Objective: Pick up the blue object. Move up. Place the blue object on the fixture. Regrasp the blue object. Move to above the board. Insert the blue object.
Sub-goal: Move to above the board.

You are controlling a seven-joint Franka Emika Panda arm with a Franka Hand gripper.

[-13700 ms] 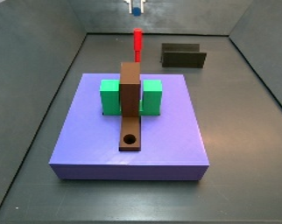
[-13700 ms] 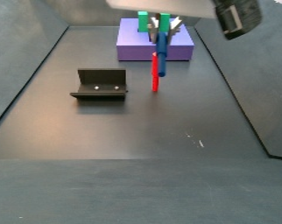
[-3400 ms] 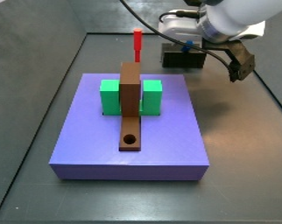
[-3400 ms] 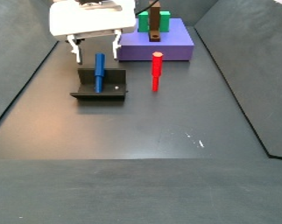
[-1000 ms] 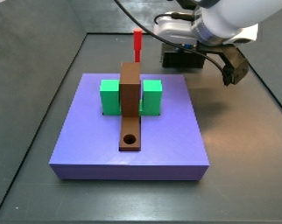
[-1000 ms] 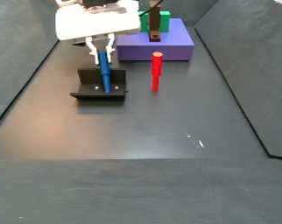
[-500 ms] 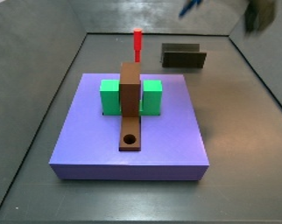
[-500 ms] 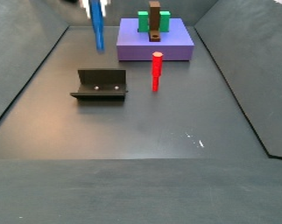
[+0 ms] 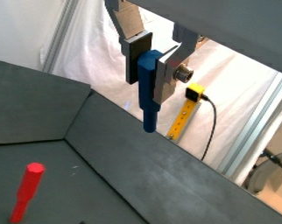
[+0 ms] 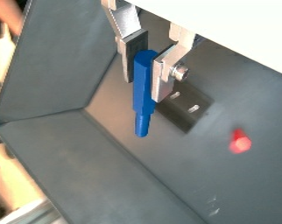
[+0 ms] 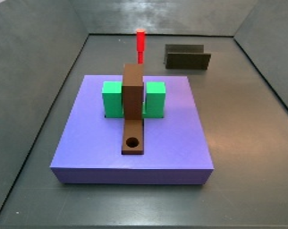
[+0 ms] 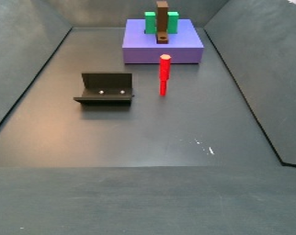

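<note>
Two silver fingers of the gripper clamp the upper end of the blue object, which hangs clear of the floor in both wrist views. Both side views show no arm: in one the fixture sits empty at left, the red peg upright at centre, and in the other the board with green blocks and brown bar fills mid-frame.
</note>
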